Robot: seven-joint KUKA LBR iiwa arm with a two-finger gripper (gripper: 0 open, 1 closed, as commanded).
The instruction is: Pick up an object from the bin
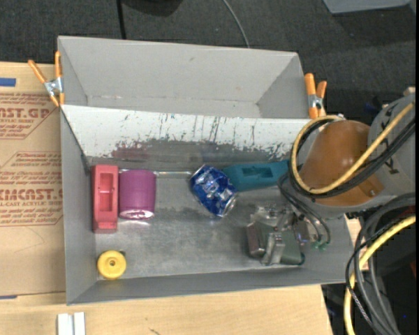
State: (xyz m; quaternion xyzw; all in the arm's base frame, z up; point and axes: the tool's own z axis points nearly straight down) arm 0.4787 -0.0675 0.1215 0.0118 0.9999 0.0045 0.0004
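The gripper [272,241] sits low by the front right corner of the grey bin [174,82]. A crushed blue can [213,190] lies near it, toward the bin's middle, and a teal thing [255,175] touches the can. I think it should line up right over the can and go straight down. I cannot tell how open the gripper is or if it has anything, and the arm hides the teal thing's end.

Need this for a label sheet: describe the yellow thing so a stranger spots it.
Look at the grey bin, then its lower-left corner. A small yellow disc lies there alone, below the pink block and purple cup; smaller than both, and yellow.
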